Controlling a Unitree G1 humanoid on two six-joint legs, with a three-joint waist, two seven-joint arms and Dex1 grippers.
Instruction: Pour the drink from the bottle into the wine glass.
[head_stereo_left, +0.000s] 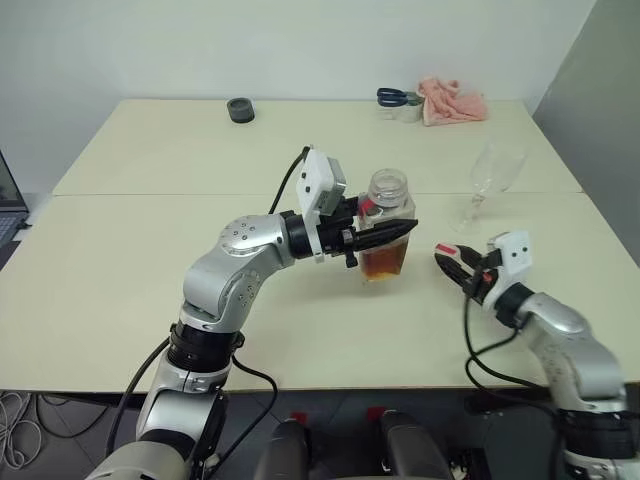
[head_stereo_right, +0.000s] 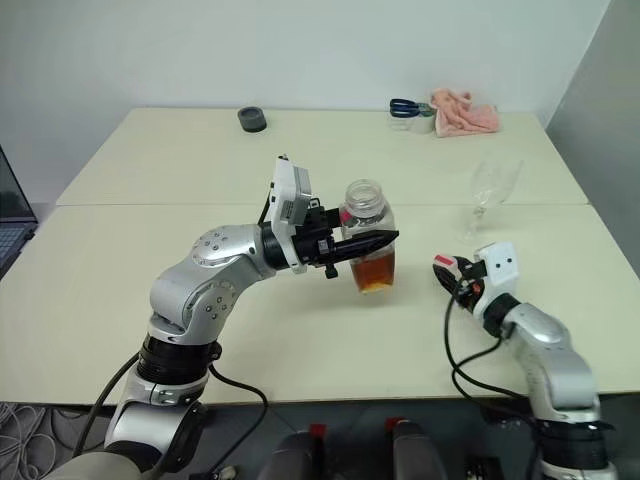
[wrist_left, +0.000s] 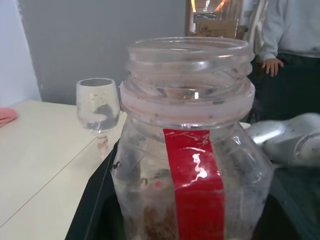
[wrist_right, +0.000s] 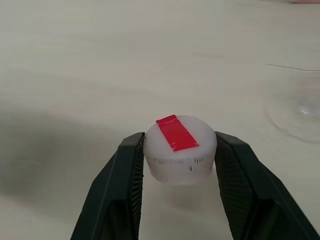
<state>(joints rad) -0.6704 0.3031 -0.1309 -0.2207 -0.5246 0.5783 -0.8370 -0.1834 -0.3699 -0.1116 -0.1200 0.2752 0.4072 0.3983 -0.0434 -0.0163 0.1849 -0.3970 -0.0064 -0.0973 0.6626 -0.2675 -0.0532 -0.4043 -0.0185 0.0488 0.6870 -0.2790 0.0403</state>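
The bottle (head_stereo_left: 388, 190) stands upright just above the table, its mouth uncovered, with a red label strip (wrist_left: 195, 175) down its side. The amber drink (head_stereo_left: 384, 262) fills its lower part. My left gripper (head_stereo_left: 385, 235) is shut on the bottle's body from the left. To the right, low over the table, my right gripper (wrist_right: 179, 141) is shut on the white cap (wrist_right: 179, 150), which has red tape on top. The clear wine glass (head_stereo_left: 493, 172) stands upright behind my right gripper (head_stereo_left: 452, 262), right of the bottle, and looks to hold no liquid.
A dark tape roll (head_stereo_left: 240, 110) lies at the far edge of the cream table (head_stereo_left: 150, 250). A pink cloth (head_stereo_left: 452, 100) and blue-handled scissors (head_stereo_left: 398, 97) sit at the far right. A laptop (head_stereo_left: 8, 205) is off the left edge. A person (wrist_left: 287, 30) stands beyond the table.
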